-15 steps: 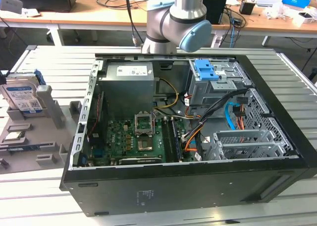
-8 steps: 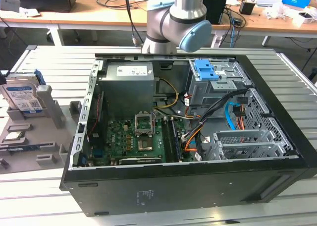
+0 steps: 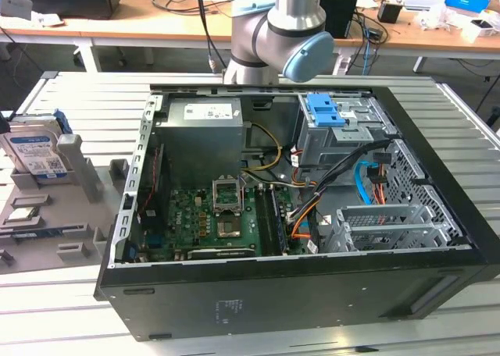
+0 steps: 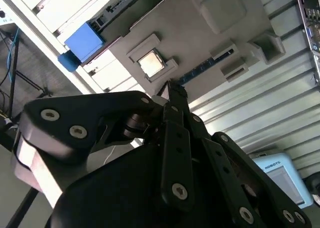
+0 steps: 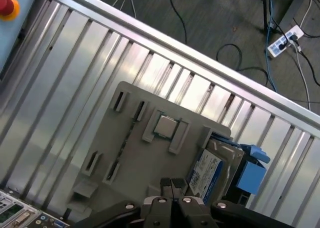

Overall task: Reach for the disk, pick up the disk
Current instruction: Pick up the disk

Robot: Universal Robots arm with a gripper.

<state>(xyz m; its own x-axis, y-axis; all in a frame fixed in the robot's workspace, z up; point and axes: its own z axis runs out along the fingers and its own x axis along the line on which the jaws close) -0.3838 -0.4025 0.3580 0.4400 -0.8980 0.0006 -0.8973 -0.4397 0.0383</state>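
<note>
My jaws are pressed together, tip against tip, with nothing between them; my gripper (image 5: 171, 184) hangs empty above a grey tray (image 5: 132, 155) that lies on the slatted metal table (image 5: 65, 63). The disk (image 5: 206, 174) stands on its edge at one end of that tray, its white-and-blue label turned toward me and its blue rail (image 5: 250, 174) on the far side. In the first wrist view my fingertips sit just beside the label's edge, apart from it, though I cannot tell how high above it I am. A small square chip (image 5: 165, 126) rests in its own pocket of the tray, near the disk. In the second wrist view my closed tips point close to that same chip (image 4: 150, 63). In the exterior view the disk (image 3: 33, 149) leans upright at the exterior view's left, outside the open computer case (image 3: 273, 297), with a grey post of the tray (image 3: 74, 223) just beside it. My arm (image 3: 273, 24) rises behind the case, whose motherboard (image 3: 203, 215) lies exposed.
</note>
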